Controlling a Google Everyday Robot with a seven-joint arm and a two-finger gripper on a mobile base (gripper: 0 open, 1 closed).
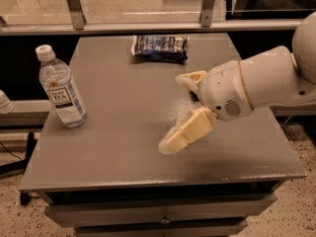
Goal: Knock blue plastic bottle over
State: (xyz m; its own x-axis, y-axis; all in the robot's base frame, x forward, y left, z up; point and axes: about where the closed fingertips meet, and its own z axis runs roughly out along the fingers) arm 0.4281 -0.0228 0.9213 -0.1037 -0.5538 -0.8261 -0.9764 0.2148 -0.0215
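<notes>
"On the gray table [113, 152], what can you see from the camera view?"

"I see the blue plastic bottle [61, 90]. It stands straight up near the left edge of the table. Its white cap [44, 52] is on top, and the label with the dark square faces the camera. Nothing is touching it."

"And where is your gripper [173, 112]?"

"My gripper is over the middle of the table, a bit to the right. It is well apart from the bottle, with bare table between the two. My fat white arm [256, 85] comes in from the right side."

"Are you holding something?"

"No. My two tan fingers [190, 130] are spread wide apart, one toward the back and one toward the front. There is nothing between them. The tip of the front finger is well above the table top."

"What else is there?"

"A dark blue snack bag [160, 47] lies flat near the back edge of the table. It is far from the bottle too. Under the table top, at the front, there is a drawer [163, 216]."
</notes>
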